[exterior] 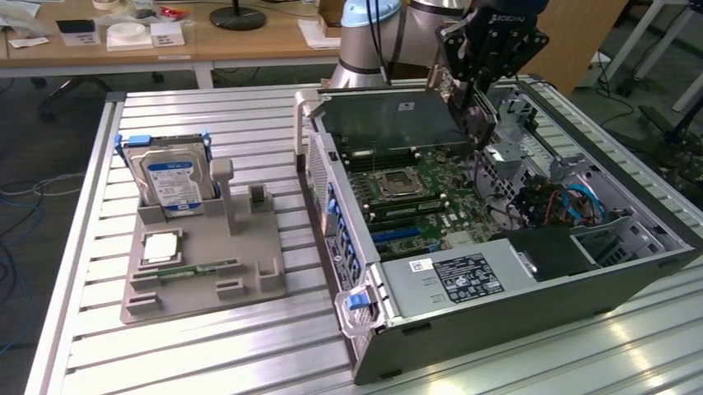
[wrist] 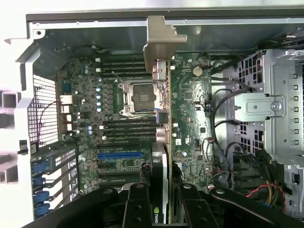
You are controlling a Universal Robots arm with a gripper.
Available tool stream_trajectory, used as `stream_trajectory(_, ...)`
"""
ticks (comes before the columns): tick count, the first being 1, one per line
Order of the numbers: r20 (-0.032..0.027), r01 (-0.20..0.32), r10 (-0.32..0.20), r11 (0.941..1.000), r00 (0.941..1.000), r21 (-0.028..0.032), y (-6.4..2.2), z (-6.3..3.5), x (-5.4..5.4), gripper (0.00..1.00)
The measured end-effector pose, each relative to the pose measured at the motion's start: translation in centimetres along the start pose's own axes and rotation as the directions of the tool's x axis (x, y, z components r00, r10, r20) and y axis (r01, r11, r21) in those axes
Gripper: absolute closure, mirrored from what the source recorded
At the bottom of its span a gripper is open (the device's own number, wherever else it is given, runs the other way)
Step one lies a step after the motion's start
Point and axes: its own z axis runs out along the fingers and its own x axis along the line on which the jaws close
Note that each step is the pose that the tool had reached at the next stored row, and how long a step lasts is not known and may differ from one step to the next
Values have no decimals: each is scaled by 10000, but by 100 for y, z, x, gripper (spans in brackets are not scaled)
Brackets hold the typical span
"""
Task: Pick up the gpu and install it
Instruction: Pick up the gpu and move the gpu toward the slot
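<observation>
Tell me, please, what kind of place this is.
Probably a robotics lab or test workshop. A robot arm holds a gpu over the motherboard of an open computer case on a slotted aluminium table, a grey fixture beside it carries a hard drive, and cluttered wooden desks stand behind.

Slatted aluminium surface (exterior: 220,346) in the foreground, grooves running across the view, bright glare on the slats toward the exterior view's lower right. Behind it, light wooden desks (exterior: 253,45) strewn with white boxes (exterior: 130,34), papers (exterior: 318,33) and a round black lamp base (exterior: 239,16). Grey floor (exterior: 44,140) below on the exterior view's left, with loose blue cable (exterior: 13,197) and dark chair legs (exterior: 66,90) under the desk. Toward the exterior view's right, a wooden panel (exterior: 577,41) and white frame legs (exterior: 648,49) over more grey floor. Even, diffuse lighting throughout.
</observation>
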Motion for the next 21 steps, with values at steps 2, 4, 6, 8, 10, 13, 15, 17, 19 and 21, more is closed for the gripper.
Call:
stream_trajectory(2, 0, -1, 1, 10000, 10000, -1, 0, 0, 0, 73)
stream_trajectory(4, 0, -1, 1, 10000, 10000, -1, 1, 1, -5, 73)
stream_trajectory(6, 0, -1, 1, 10000, 10000, 0, 3, 1, -38, 73)
stream_trajectory(8, 0, -1, 1, 10000, 10000, -1, 7, 3, -96, 73)
stream_trajectory(10, 0, 0, 0, 10000, 10000, -1, 12, 5, -167, 73)
stream_trajectory(13, -1, -1, 1, 10000, 10000, 0, 20, 8, -275, 73)
stream_trajectory(15, -1, 0, 0, 10000, 10000, 0, 26, 10, -351, 73)
stream_trajectory(17, -1, -1, 1, 10000, 10000, -2, 31, 13, -426, 73)
stream_trajectory(19, -2, -1, 1, 10000, 10000, -1, 36, 14, -503, 73)
stream_trajectory(21, -3, -1, 1, 10000, 10000, 0, 42, 16, -589, 73)
